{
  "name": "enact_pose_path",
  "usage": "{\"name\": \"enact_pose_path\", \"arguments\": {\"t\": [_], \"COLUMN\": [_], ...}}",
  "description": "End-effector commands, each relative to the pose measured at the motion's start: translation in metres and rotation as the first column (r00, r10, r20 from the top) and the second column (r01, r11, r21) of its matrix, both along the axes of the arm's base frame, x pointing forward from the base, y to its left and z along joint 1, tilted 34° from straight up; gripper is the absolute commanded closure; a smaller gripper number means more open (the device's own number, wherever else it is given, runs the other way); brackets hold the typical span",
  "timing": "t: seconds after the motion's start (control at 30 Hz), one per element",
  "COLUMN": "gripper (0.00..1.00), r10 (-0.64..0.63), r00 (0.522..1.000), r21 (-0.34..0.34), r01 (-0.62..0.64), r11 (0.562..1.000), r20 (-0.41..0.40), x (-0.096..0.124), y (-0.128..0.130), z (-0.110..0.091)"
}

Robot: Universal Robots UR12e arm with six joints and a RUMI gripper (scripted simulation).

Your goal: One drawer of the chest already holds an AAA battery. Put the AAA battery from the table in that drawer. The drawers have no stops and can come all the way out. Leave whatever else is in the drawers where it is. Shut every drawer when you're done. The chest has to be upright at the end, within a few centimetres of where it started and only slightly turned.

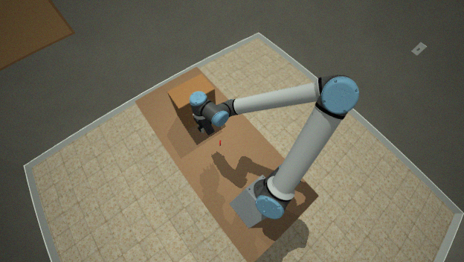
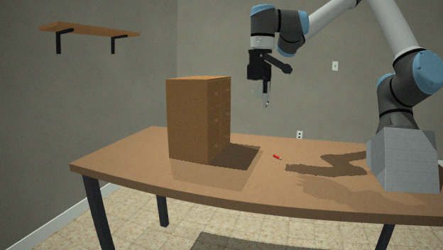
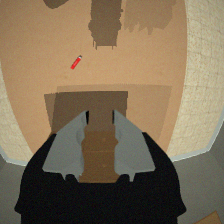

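The wooden chest (image 1: 182,97) (image 2: 188,121) (image 3: 100,167) stands upright on the table. The exterior view shows its drawer front at a steep angle, with small knobs in two columns; all drawers look shut. Their contents are hidden. A red AAA battery (image 1: 220,143) (image 2: 277,157) (image 3: 76,62) lies on the table in front of the chest, past its shadow. My gripper (image 2: 266,104) (image 3: 100,111) points down in front of the chest's upper drawers, well above the table. Its jaws stand a small gap apart with nothing between them. The battery is far below it, on the robot-base side.
The table (image 1: 163,124) (image 2: 117,156) carries the chest near one end and my grey base (image 1: 245,208) (image 2: 408,163) near the other. A wall shelf (image 1: 33,33) (image 2: 89,29) hangs beyond the chest. Shadows of the chest and arm fall across the table.
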State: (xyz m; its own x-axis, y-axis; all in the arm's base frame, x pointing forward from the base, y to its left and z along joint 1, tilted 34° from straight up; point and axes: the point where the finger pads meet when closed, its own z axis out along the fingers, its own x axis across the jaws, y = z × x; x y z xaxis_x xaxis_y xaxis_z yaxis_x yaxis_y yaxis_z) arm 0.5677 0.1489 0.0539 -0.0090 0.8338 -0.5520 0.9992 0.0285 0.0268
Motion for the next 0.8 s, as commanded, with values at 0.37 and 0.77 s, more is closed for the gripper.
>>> {"name": "enact_pose_path", "arguments": {"t": [0.37, 0.77], "gripper": [0.80, 0.80], "r10": [0.041, 0.115], "r00": [0.997, 0.978], "r21": [0.000, -0.008], "r01": [-0.041, -0.116], "r11": [0.999, 0.993], "r20": [0.063, 0.176], "x": [0.007, 0.019], "y": [-0.002, -0.009], "z": [-0.006, -0.017]}}
